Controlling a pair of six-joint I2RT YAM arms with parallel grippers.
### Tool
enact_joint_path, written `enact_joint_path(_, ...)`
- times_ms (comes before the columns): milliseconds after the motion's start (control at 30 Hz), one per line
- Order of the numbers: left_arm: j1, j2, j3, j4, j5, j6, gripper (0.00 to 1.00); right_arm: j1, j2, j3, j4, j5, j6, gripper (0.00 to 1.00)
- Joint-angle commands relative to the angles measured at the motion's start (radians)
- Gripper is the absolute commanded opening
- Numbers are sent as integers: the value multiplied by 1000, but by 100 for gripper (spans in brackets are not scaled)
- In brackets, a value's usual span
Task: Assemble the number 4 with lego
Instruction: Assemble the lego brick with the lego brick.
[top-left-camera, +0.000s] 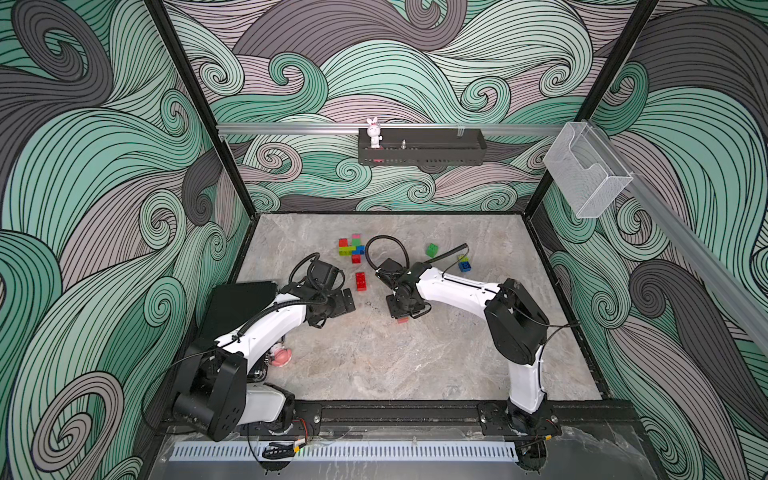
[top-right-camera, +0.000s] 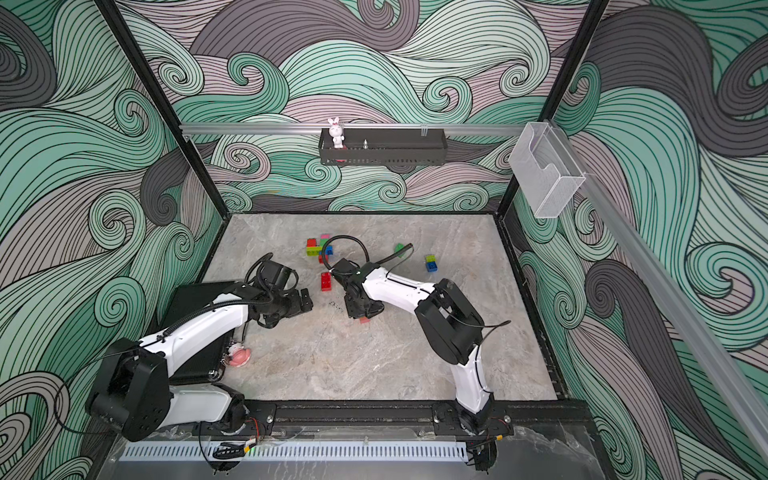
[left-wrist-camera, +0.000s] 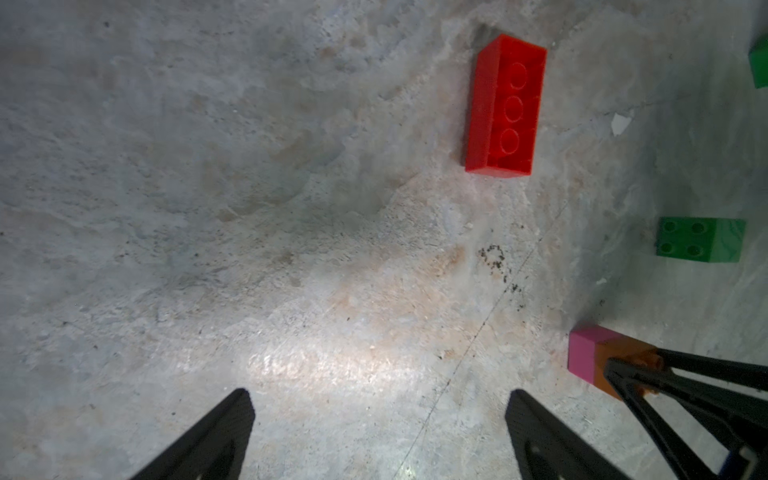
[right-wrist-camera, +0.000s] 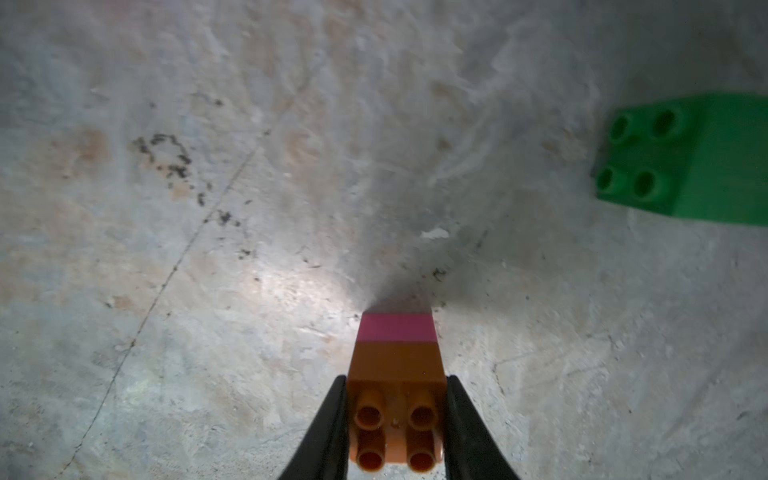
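Two small studded plastic pieces, an orange brick pressed onto a pink brick, are clamped in my right gripper. Its jaws squeeze the orange brick's smooth side walls, and the pink end sits low over the grey marbled tabletop, near its middle. I judge the pair light, rigid and slick, so I would grip the flat opposite walls, not the studs. My left gripper hangs spread wide and empty near a long red brick whose hollow underside shows. Farther back lies a part-built cluster of red, lime, pink and blue bricks.
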Motion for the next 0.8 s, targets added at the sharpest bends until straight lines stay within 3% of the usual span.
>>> enact_joint_path(0,-20,25,42,-8,3,27,99,-9,-25,-33,-30,17,127,7)
enact_joint_path(300,-32,44,51,-25,-6,33,99,-28,-48,-48,11,-11,142,46)
enact_joint_path(500,-33,46,62,-40,-10,53,99,-81,-192,-53,25,-5,55,89)
enact_joint_path(600,-41,48,71,-46,-7,66,99,-219,-296,-95,27,42,-77,92)
enact_joint_path(667,-50,57,81,-50,-6,71,99,-362,-331,-123,41,53,-239,91)
enact_joint_path(767,-69,69,101,-51,-6,76,99,-544,-287,-121,68,42,-461,92)
